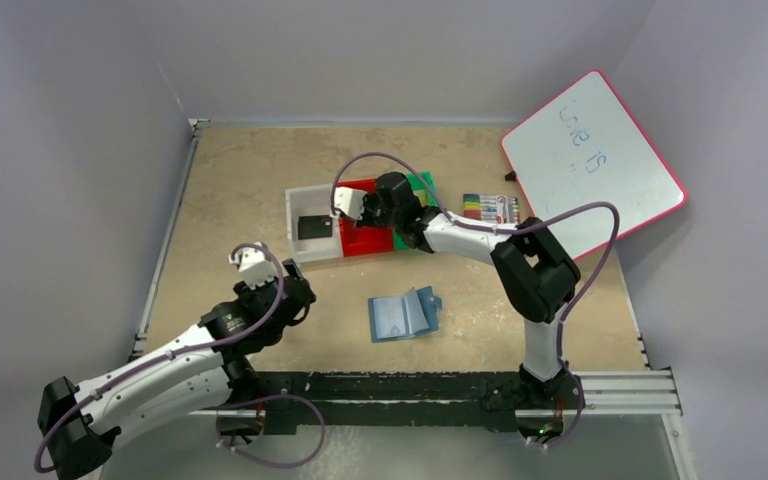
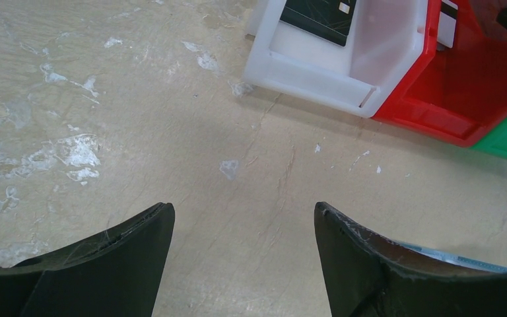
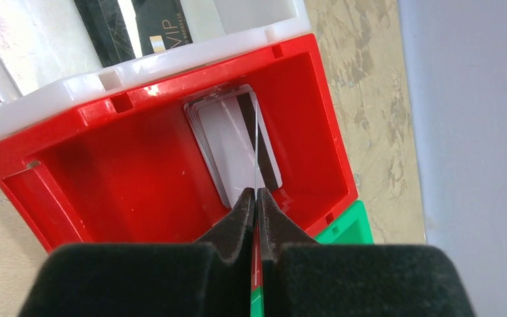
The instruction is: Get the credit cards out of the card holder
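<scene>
My right tool point(image 3: 256, 197) pinches a credit card point(image 3: 255, 145) edge-on above the red bin point(image 3: 125, 178) at mid-frame — I'd lower it close before letting go — my left tool point(image 2: 243, 210) hangs spread.

The tan, scuffed bench point(image 1: 240, 190) carries a white bin point(image 1: 292, 225), a red bin point(image 1: 365, 240) and a green bin point(image 1: 422, 182) in a touching row at its back middle. A marker pack point(image 1: 490, 207) lies just right of them. The open card holder point(image 1: 403, 315) lies nearer the front, apart from the bins. A whiteboard point(image 1: 592, 160) sits at the right back corner, perhaps propped on the wall.
</scene>
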